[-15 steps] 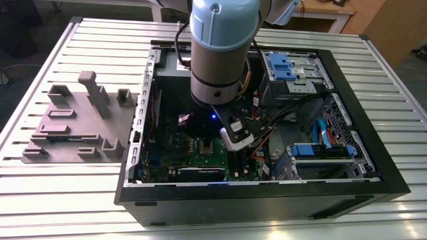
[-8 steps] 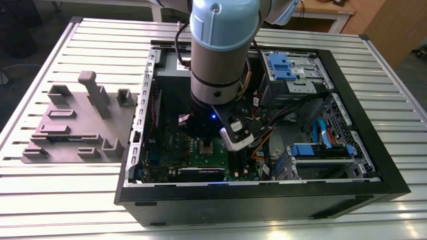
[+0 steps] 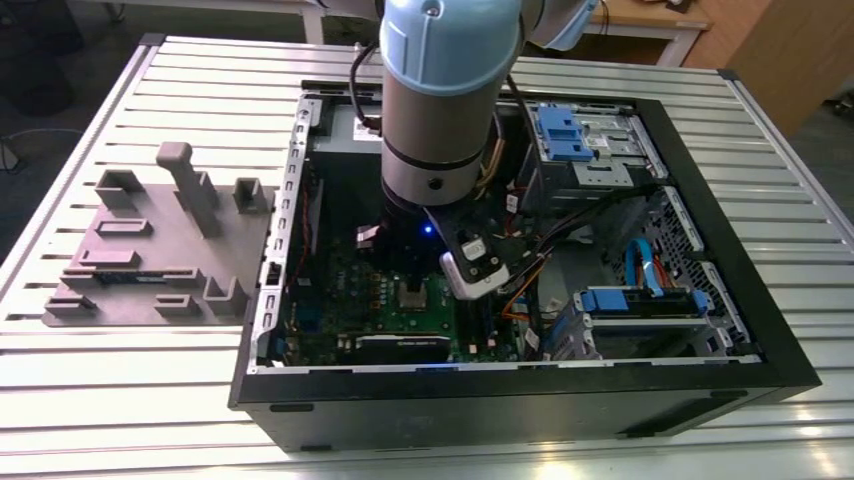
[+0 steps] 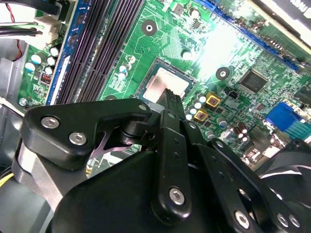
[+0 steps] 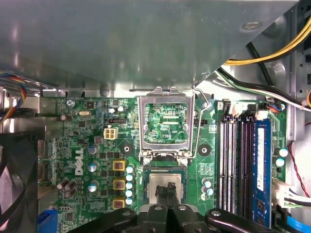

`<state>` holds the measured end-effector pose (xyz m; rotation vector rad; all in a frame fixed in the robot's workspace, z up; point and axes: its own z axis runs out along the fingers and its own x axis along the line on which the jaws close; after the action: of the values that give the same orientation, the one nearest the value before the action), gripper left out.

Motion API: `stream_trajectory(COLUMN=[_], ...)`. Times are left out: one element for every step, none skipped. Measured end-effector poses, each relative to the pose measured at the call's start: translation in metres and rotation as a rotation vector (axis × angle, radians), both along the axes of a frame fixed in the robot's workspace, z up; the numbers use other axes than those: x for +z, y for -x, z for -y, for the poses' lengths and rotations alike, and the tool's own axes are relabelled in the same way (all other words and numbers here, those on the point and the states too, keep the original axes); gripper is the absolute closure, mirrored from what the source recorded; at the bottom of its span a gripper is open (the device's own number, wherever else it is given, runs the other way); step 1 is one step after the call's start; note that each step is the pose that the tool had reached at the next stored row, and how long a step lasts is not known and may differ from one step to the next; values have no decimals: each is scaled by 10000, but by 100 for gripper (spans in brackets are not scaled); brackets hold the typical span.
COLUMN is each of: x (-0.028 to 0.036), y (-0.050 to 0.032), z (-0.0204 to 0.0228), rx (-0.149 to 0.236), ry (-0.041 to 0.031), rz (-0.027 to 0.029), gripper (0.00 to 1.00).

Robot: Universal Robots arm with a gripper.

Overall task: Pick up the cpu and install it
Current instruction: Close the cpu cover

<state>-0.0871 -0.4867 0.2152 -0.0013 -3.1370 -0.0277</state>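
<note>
The cpu (image 5: pixel 156 180), a small square chip with a shiny silver-grey top, lies flat in its socket on the green motherboard (image 5: pixel 97 141). It also shows in the second wrist view (image 4: pixel 158 86) and as a pale square in the exterior view (image 3: pixel 418 293). My gripper (image 5: pixel 167 190) is shut, its black fingertips pressed together directly over the chip's top near one edge, with nothing between them. The second wrist view shows the same tips (image 4: pixel 170 95) over the chip. I cannot tell whether they touch it. The silver hinged frame (image 5: pixel 166 94) stands swung open beside the socket.
The arm (image 3: pixel 447 90) reaches down into an open black PC case (image 3: pixel 747 330) on a slatted table. Memory slots (image 5: pixel 238 160), a wire lever (image 5: pixel 198 131), capacitors (image 5: pixel 129 185), a black fan (image 5: pixel 14 184) and a big grey box (image 5: pixel 146 43) surround the socket. A grey fixture plate (image 3: pixel 147 250) lies outside.
</note>
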Motion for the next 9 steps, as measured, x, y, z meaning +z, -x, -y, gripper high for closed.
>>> stream_trajectory(x=[7, 14, 19, 24, 28, 34, 41, 50, 59], y=[0, 0, 0, 0, 0, 0, 0, 0, 0], z=[0, 0, 0, 0, 0, 0, 0, 0, 0], rx=[0, 0, 1, 0, 0, 0, 0, 0, 0], ry=[0, 1, -1, -1, -1, 0, 0, 1, 0], rz=[0, 0, 1, 0, 1, 0, 0, 0, 0], gripper=[90, 90, 90, 90, 90, 90, 90, 90, 90])
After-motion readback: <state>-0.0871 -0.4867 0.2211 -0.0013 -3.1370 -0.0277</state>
